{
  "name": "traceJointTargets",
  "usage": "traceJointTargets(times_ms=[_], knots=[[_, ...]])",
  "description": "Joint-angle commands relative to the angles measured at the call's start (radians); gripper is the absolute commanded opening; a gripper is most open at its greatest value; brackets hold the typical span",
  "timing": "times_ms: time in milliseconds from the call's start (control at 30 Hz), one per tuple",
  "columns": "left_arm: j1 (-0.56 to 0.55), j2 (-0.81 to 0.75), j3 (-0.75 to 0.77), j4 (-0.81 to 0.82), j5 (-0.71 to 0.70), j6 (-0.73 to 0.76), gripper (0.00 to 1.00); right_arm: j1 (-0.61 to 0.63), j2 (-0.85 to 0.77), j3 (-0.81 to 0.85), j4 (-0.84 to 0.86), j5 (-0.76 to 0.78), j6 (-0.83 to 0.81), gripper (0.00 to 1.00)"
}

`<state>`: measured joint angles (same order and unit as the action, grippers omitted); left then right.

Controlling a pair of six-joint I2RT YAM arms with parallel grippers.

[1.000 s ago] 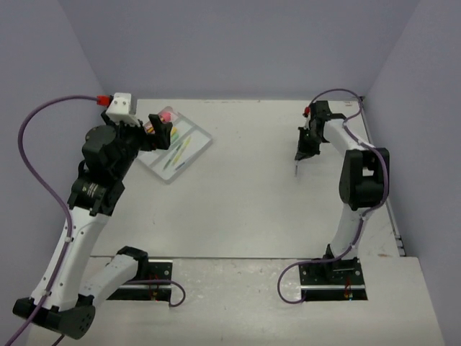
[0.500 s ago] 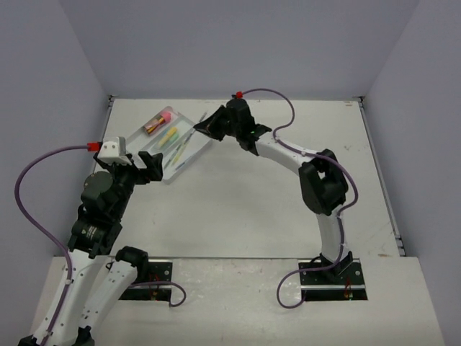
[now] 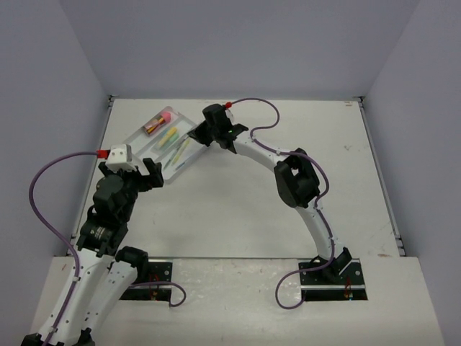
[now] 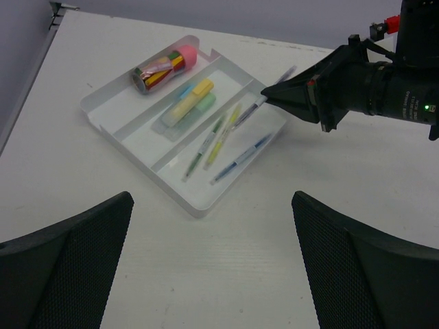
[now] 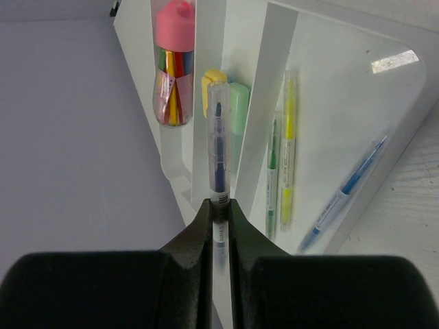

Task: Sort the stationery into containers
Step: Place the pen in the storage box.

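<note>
Partly over the white three-compartment plastic tray near the far-left corner of the counter, grips a thin clear blue-ink pen in right fingers; holds left fingers spread wide apart.

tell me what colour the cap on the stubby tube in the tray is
Pink: the cap of the tube shows best in the right wrist view.

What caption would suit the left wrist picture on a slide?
Right gripper holds a pen over the three-compartment tray, already stocked with highlighters and thin pens.
</note>
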<state>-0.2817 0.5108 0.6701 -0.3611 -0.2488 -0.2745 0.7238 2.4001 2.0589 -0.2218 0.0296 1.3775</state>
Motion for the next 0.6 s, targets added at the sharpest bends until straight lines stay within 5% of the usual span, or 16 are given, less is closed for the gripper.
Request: traceJointTargets(times_ms=[0, 67, 167, 467, 533, 567], knots=[[0.012, 0.014, 0.022, 0.016, -0.027, 0.011, 1.00, 0.020, -0.013, 0.028, 0.007, 0.036, 0.034, 0.11], [0.018, 0.014, 0.025, 0.016, -0.027, 0.012, 1.00, 0.021, -0.013, 0.028, 0.009, 0.009, 0.020, 0.18], [0.026, 0.017, 0.024, 0.015, -0.029, 0.014, 1.00, 0.021, -0.012, 0.043, 0.003, -0.023, -0.013, 0.48], [0.054, 0.075, 0.044, 0.016, -0.044, 0.006, 1.00, -0.006, -0.085, 0.004, 0.016, -0.106, -0.171, 0.56], [0.066, 0.107, 0.059, 0.016, -0.053, 0.010, 1.00, -0.019, -0.222, -0.107, 0.046, -0.102, -0.327, 0.62], [0.068, 0.117, 0.071, 0.012, -0.077, 0.000, 1.00, -0.018, -0.333, -0.195, 0.057, -0.054, -0.475, 0.77]])
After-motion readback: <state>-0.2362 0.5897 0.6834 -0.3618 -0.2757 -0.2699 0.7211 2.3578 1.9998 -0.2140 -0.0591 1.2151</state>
